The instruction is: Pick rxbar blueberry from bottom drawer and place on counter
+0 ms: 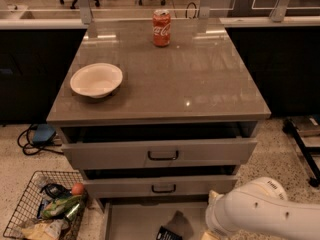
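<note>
The grey-brown bench point(200, 84) tops a cabinet of three drawers. The robot's white arm point(255, 214) reaches in at lower right and covers the right side of the open bottom drawer point(132, 219). The tool, at the frame's lower edge, is open. A wire basket point(27, 209) of clutter stands on the floor at left. A white bowl point(96, 79) and a red cola can point(161, 27) stand on the bench. The dark rxbar blueberry point(166, 233) lies on the drawer floor, cut off by the edge.
</note>
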